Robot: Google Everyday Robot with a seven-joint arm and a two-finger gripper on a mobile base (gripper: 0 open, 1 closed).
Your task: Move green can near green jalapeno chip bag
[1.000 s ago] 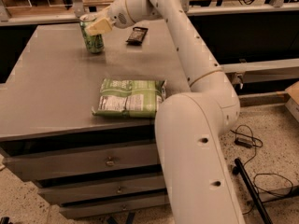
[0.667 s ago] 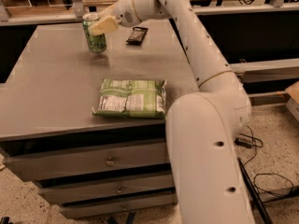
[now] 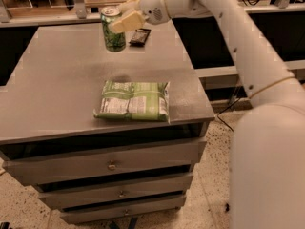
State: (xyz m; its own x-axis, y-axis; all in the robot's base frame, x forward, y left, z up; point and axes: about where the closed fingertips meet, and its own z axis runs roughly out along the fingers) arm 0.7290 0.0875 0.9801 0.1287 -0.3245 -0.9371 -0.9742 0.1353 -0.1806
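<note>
— Gripper (image 3: 123, 14) check: what is it doing?

— I'm watching it clamping the green can (image 3: 113, 35) by its upper part. One cream finger (image 3: 126, 21) is crossing the can's front and the other is sitting behind the rim. It's hanging over the far end of the table (image 3: 57, 104), and the can is standing upright in it.

— Anything holding anything else?

— Only the drawers (image 3: 109, 163) under the table top, well below the gripper. Three fronts are showing closed, so I'm not seeing inside them. The can's silver top is facing up, and I cannot tell whether it's opened.

— How is the can looking?

— Green, with pale lettering running down its side. Its base is clear of the table.

— And the bag?

— The green jalapeno chip bag (image 3: 136, 101) is lying flat, well apart from the gripper on the camera's side. It's showing light green with white panels. A dark packet (image 3: 139, 36) is lying just beside the gripper, next to the can on the arm's side.
</note>
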